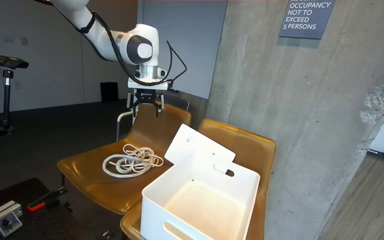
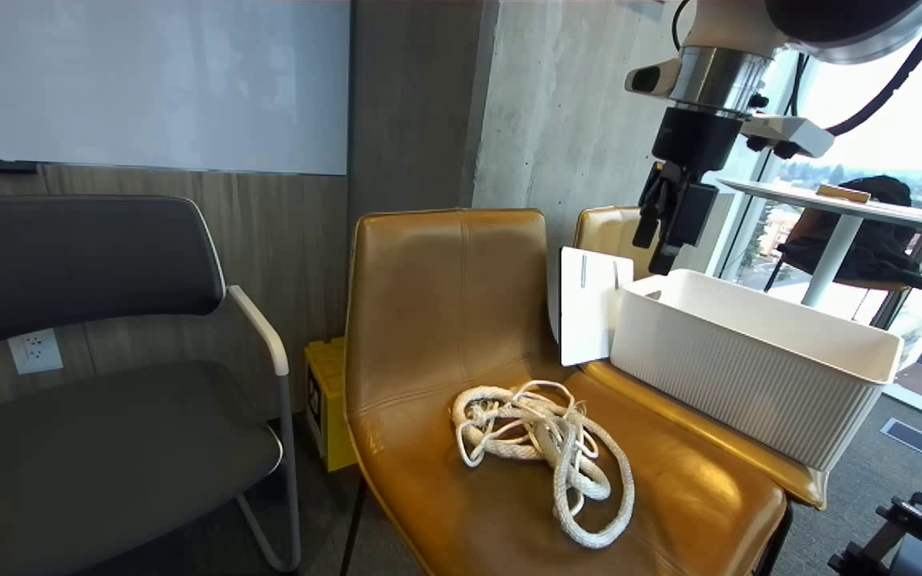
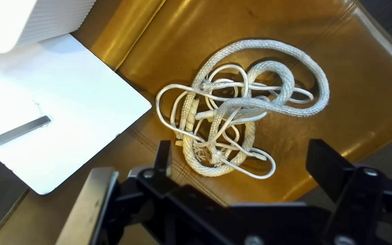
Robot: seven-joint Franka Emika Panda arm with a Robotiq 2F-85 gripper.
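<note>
Well, from where I stand the arm (image 1: 142,46) extends in from the upper left of the frame in an exterior view, its pincer (image 1: 145,110) pointing down just left of the middle. The pincer is released: in the wrist view its fingers (image 3: 328,168) are spread wide, one at the lower middle, one at the lower right. Nearest to them is a white rope (image 3: 240,103), thick braided coils tangled with thin ones, a few ends frayed, in the centre of that view. It lies in a loose heap on a brown chair (image 1: 88,170), well below the fingers; in both exterior views I find it in the lower half of the frame.

Just beside stands a matching chair (image 1: 252,151) that carries a white box (image 1: 205,203) with ribbed sides and cut-out handles, at the lower middle of an exterior view. A white panel (image 3: 63,109) leans at a tilt by the box, over at the left of the wrist view, with a grey bar (image 3: 20,130) on its face; whether panel and box touch, I cannot tell.

Behind these chairs rises a concrete wall (image 1: 295,100), with a blue-grey sign (image 1: 307,18) about occupancy at the upper right. A dark chair (image 2: 109,448) with a pale armrest fills the lower left of an exterior view.
</note>
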